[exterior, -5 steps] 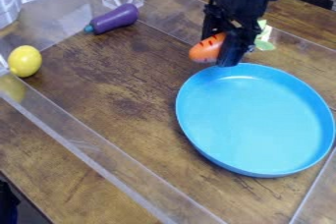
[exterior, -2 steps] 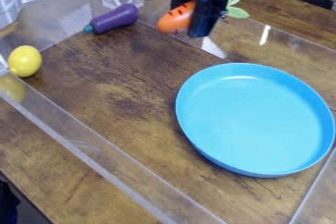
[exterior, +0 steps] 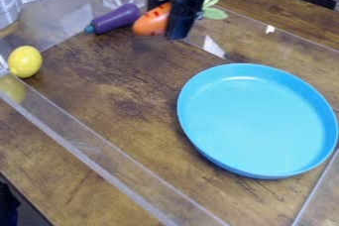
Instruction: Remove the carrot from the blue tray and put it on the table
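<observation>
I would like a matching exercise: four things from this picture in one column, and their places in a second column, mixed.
Things:
1. carrot
2. blue tray
3. yellow lemon
4. eggplant

Places:
A. at the left edge of the table
B. on the table, just left of the carrot
C. held in the gripper, above the table
D. empty, on the right of the table

Pairs: 1-C, 2-D, 3-A, 4-B

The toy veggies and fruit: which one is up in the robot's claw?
The carrot, orange with a green leafy top, is gripped in the gripper above the table. The purple eggplant and the yellow lemon both lie untouched on the wood.
</observation>
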Controlling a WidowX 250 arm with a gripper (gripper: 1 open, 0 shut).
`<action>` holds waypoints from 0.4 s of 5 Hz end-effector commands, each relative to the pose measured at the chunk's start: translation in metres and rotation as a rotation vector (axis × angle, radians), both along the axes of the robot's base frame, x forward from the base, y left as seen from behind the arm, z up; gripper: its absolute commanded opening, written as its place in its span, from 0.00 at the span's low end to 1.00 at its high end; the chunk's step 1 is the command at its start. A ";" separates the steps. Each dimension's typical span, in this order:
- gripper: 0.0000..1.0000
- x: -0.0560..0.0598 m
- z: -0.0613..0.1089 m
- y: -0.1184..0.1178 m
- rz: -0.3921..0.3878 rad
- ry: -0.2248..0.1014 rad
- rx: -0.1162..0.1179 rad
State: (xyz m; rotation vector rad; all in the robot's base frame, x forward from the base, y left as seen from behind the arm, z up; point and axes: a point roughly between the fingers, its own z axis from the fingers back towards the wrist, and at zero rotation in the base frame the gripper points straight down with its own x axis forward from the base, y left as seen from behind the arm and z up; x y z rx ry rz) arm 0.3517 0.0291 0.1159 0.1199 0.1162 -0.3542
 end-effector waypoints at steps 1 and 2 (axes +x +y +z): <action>0.00 -0.008 0.018 0.022 0.038 -0.071 0.011; 0.00 -0.014 -0.001 0.034 0.059 -0.047 0.012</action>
